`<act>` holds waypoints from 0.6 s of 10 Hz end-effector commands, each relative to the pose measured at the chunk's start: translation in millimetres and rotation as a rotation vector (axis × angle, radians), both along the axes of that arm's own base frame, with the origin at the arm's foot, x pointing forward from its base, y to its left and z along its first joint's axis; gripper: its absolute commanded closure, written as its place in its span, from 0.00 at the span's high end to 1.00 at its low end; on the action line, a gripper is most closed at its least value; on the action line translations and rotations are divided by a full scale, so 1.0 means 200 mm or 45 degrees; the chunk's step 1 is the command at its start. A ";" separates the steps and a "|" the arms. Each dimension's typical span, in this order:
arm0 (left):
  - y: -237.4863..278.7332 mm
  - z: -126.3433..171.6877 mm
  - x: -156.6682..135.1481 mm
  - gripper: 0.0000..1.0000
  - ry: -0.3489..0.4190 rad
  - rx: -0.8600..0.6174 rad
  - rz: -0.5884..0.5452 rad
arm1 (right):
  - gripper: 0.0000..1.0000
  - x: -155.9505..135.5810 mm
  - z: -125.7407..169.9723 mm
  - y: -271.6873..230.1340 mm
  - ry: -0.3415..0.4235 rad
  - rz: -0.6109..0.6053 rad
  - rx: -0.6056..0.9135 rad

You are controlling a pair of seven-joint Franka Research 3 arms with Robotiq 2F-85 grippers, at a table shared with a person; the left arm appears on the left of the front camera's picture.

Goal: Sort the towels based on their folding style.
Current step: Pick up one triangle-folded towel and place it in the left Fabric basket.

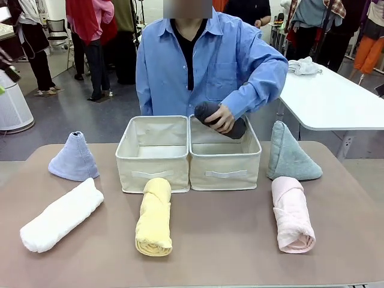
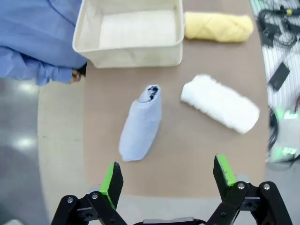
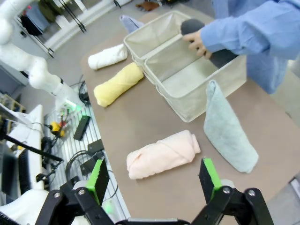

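A person's hand [image 1: 223, 118] holds the dark grey rolled towel [image 1: 210, 112] over the right beige box [image 1: 225, 157]. On the table lie a white roll [image 1: 61, 214], a pale yellow roll [image 1: 154, 216] and a pink roll [image 1: 291, 213]. A lavender-blue cone [image 1: 74, 157] stands at the left and a grey-green cone [image 1: 289, 153] at the right. My left gripper [image 2: 168, 180] hangs open to the left of the lavender-blue cone [image 2: 141, 124] and the white roll [image 2: 219, 103]. My right gripper [image 3: 154, 177] hangs open to the right of the pink roll [image 3: 161, 153] and the grey-green cone [image 3: 228, 129].
Two beige fabric boxes stand side by side at the table's middle back; the left box [image 1: 152, 153] holds nothing. A white table [image 1: 336, 99] with a whitish cloth heap [image 1: 303, 65] stands at the back right. People stand farther off.
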State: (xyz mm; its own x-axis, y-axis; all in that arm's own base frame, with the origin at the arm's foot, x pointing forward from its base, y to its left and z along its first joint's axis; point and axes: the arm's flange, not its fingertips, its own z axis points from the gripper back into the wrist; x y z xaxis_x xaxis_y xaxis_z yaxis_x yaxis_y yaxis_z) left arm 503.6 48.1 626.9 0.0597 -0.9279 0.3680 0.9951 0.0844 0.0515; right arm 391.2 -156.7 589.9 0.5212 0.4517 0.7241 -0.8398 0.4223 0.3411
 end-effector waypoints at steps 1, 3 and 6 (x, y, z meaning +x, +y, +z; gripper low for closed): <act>-0.24 -0.14 0.15 1.00 -0.017 0.460 -0.078 | 1.00 -0.02 -0.02 0.00 -0.013 0.018 0.004; -0.46 -0.28 0.22 1.00 0.003 0.556 -0.185 | 1.00 -0.02 -0.02 0.00 -0.013 0.018 0.004; -0.55 -0.42 0.23 1.00 0.026 0.506 -0.183 | 1.00 -0.02 -0.02 0.00 -0.013 0.018 0.004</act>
State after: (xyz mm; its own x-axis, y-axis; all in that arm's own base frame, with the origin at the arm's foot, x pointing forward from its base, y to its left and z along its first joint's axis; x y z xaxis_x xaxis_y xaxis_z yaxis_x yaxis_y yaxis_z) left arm 556.2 -68.0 541.9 -0.1124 -0.9916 -0.0647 0.9932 -0.1141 0.0231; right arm 390.8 -157.4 589.7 0.5222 0.4507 0.7240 -0.8390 0.4236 0.3415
